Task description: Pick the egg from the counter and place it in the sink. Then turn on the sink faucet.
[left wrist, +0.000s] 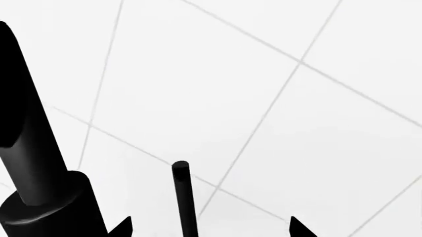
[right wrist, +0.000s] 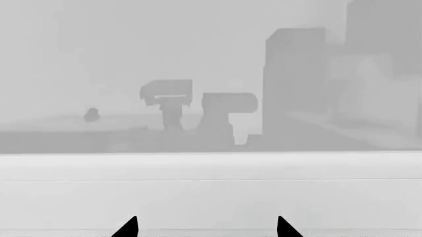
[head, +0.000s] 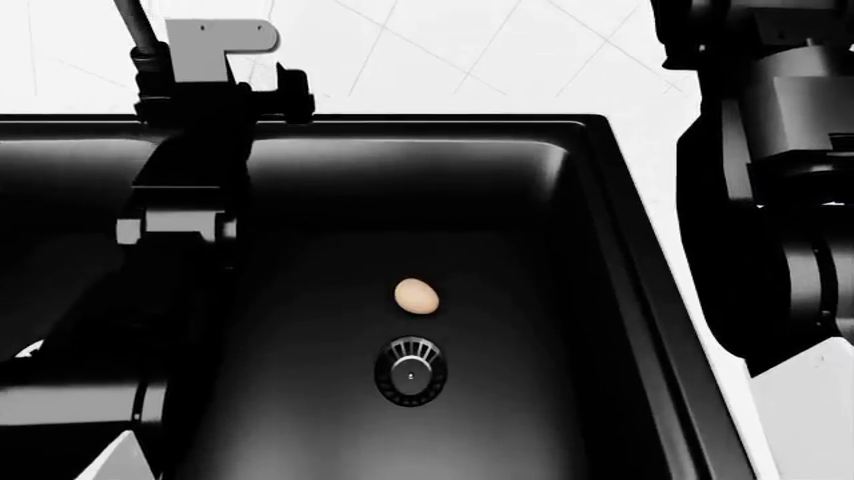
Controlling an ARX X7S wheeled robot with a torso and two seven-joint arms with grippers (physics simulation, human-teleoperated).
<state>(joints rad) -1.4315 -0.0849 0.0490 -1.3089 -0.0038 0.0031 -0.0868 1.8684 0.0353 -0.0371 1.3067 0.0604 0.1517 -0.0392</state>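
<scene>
Your left gripper (left wrist: 209,228) has its two fingertips spread apart with the thin black lever of the sink faucet (left wrist: 183,197) standing between them and the faucet's thick stem beside them, before the white tiled wall (left wrist: 277,98); your right gripper (right wrist: 205,228) is likewise parted and holds nothing, facing a hazy pale ledge. In the head view the egg (head: 416,295) lies on the floor of the sink (head: 627,230), mid-frame, just above the round drain strainer (head: 410,372). Your left arm (head: 187,200) reaches to the sink's back rim at upper left, your right arm (head: 767,180) fills the right edge.
</scene>
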